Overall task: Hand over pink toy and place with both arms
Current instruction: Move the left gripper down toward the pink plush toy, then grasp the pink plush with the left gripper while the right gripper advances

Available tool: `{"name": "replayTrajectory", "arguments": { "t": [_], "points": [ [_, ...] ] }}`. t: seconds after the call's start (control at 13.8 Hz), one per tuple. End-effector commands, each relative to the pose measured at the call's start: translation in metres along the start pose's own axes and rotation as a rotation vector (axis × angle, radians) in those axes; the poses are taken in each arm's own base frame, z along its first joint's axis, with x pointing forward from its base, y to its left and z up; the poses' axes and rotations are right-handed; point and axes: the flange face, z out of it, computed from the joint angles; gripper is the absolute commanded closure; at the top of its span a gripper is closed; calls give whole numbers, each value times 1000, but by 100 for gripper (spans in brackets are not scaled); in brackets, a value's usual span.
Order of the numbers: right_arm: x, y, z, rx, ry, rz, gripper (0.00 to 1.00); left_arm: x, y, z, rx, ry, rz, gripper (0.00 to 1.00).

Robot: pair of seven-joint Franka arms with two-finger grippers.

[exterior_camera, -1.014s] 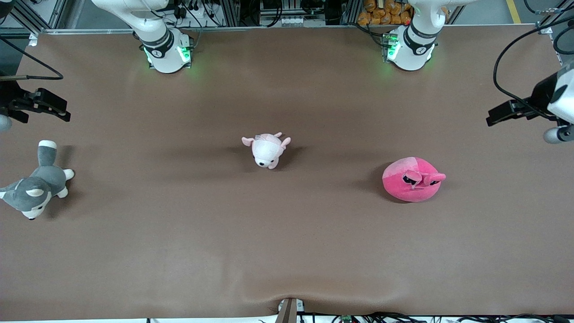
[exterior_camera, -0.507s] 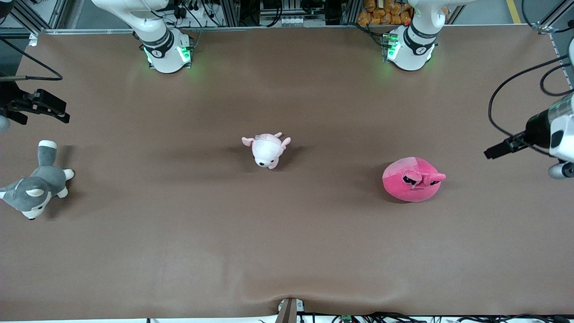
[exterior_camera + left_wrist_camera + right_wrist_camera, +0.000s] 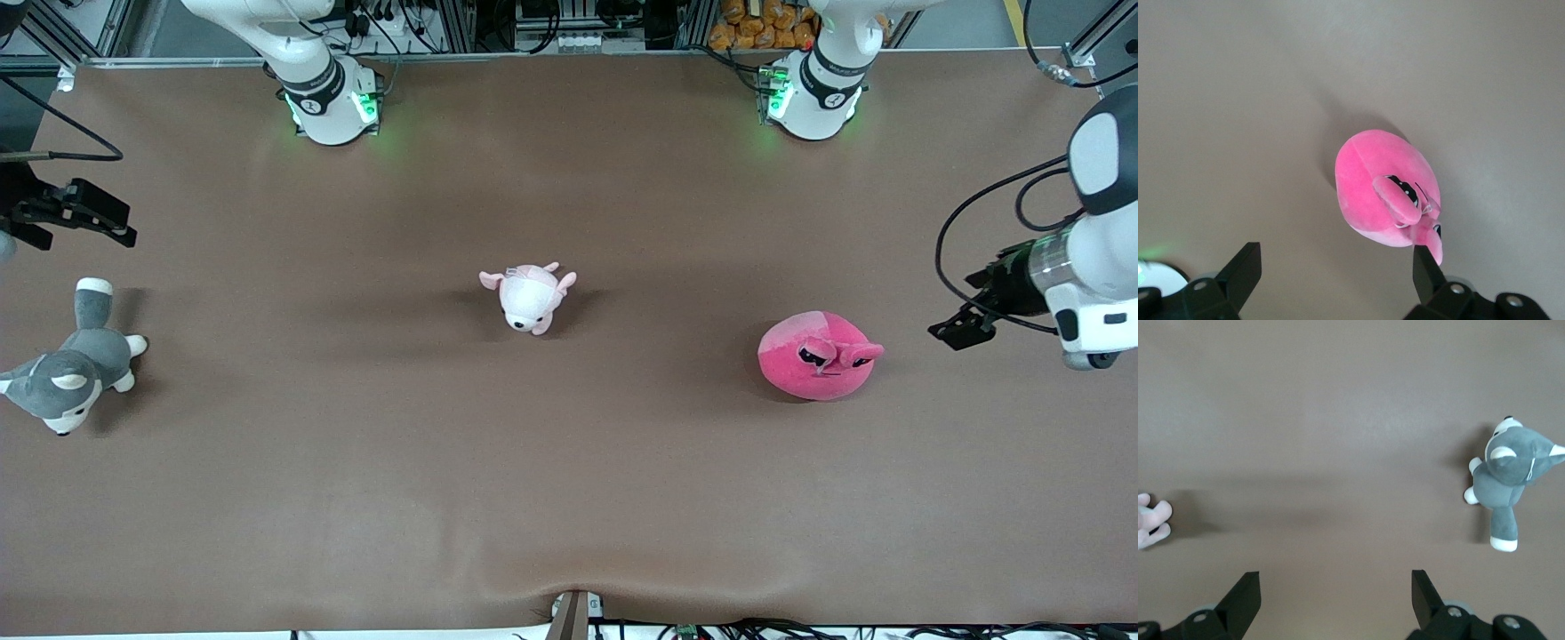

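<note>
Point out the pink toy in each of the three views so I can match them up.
Front view: the pink toy lies on the brown table, toward the left arm's end, apart from the left gripper.
Left wrist view: the pink toy sits mid-picture, past the open fingers.
Right wrist view: not in it.
Shared landmark: the toy's bulging dark eyes, seen in the front and left wrist views.
</note>
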Motion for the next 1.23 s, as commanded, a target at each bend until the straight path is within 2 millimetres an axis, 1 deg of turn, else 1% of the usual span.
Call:
{"name": "replayTrajectory", "arguments": {
  "t": [0.0,0.07,0.22,0.29,0.36,0.43,0.51,0.58,0.65,0.72,0.87,0.94,1.09,1.16],
  "points": [
    [1,-1,-3,8,21,-10,0,-3,17,31,20,-54,-138,0],
    [3,-8,2,9,6,-28,0,-3,23,46,37,-76,-177,0],
    [8,-35,9,1,-7,-79,0,-2,35,69,42,-154,-282,0],
    [9,-43,12,-1,-12,-93,0,-1,40,79,32,-198,-303,0],
    [12,-54,18,1,-22,-111,0,3,42,89,34,-215,-313,0],
    [15,-59,25,3,-34,-121,0,6,43,98,46,-222,-316,0],
    [16,-62,26,6,-38,-126,0,9,44,110,59,-235,-322,0],
    [18,-72,32,5,-49,-144,0,11,46,117,58,-259,-331,0],
    [23,-78,44,-1,-68,-153,0,12,47,123,58,-277,-337,0],
    [27,-80,54,-3,-84,-151,0,12,47,124,57,-279,-340,3],
    [29,-83,61,0,-98,-159,0,15,46,126,55,-282,-345,11],
    [37,-83,79,-2,-130,-160,0,20,46,130,49,-289,-357,11],
    [40,-72,84,-3,-135,-140,0,33,41,134,39,-293,-381,11],
    [41,-67,87,9,-143,-123,0,34,41,136,37,-293,-384,13]
  ]
}}
